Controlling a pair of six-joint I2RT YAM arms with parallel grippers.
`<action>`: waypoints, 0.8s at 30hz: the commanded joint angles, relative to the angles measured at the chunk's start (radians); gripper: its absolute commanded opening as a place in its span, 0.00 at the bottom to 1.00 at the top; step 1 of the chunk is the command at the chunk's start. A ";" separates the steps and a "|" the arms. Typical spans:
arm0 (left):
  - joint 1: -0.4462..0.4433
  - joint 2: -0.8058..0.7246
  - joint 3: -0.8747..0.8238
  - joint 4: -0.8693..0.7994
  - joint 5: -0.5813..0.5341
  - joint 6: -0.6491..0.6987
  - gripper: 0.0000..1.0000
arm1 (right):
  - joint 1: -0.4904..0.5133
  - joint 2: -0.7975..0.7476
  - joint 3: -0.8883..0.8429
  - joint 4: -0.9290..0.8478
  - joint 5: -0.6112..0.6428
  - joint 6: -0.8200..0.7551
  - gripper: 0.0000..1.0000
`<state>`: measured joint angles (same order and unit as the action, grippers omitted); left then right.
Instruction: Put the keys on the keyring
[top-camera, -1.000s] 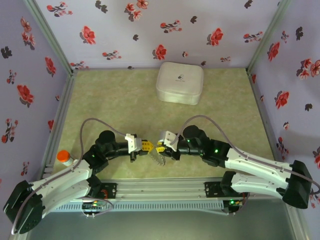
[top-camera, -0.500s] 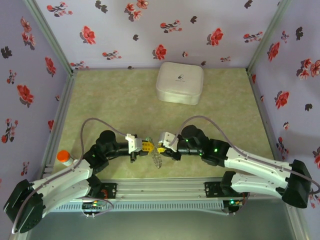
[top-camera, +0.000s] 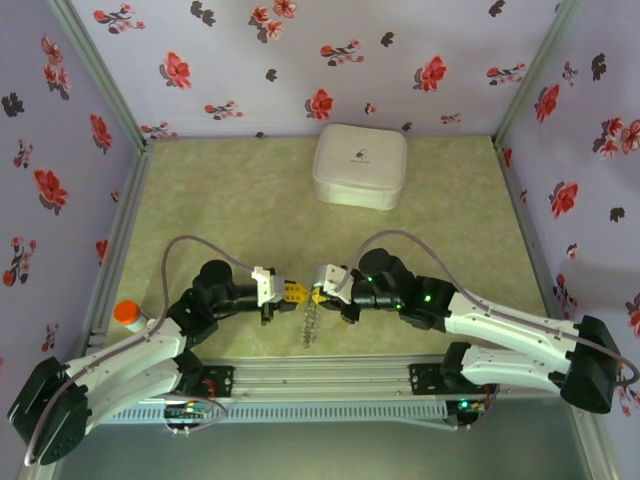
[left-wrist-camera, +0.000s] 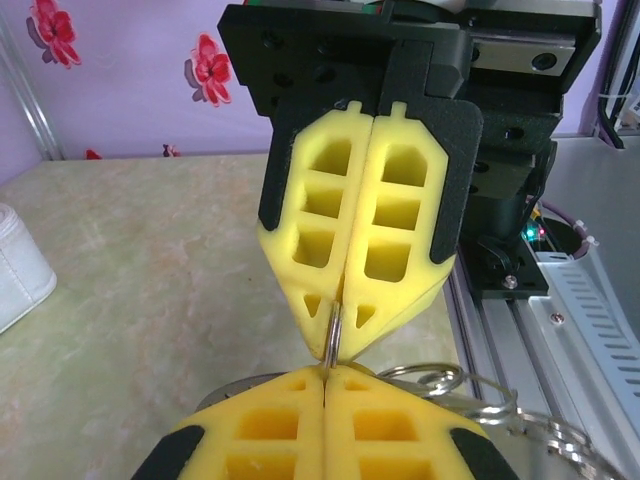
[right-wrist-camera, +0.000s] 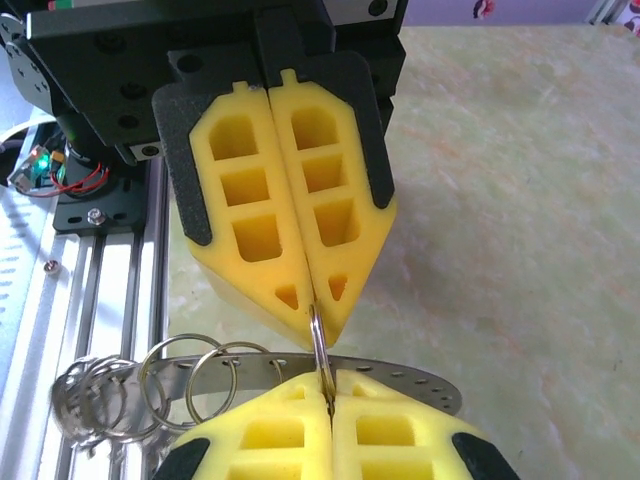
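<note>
Left gripper (top-camera: 299, 293) and right gripper (top-camera: 317, 296) meet tip to tip above the middle of the desk's (top-camera: 230, 200) near edge, fingers of both pinched shut on the keyring (right-wrist-camera: 318, 345), the rest of it dangling; best to hold one grip fixed, without twisting.

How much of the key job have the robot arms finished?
Done: nothing I can confirm. In hand: the left jaws and right jaws are shut tip to tip on one thin metal ring, with linked rings dangling beside it. Left: threading the keys on; I can't tell whether either is on already.
</note>
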<state>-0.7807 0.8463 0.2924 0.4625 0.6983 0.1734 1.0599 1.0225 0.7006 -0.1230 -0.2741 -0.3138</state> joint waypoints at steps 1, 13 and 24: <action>-0.006 0.000 0.013 0.045 0.000 -0.013 0.18 | -0.004 0.005 0.041 0.006 0.006 -0.010 0.01; -0.009 -0.008 0.034 -0.099 -0.031 0.078 0.25 | 0.033 0.120 0.254 -0.392 0.093 -0.179 0.00; -0.015 -0.011 0.028 -0.082 -0.018 0.065 0.18 | 0.054 0.237 0.373 -0.455 0.057 -0.236 0.00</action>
<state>-0.7868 0.8467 0.2943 0.3767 0.6731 0.2237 1.1065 1.2446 1.0264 -0.5598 -0.1997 -0.5194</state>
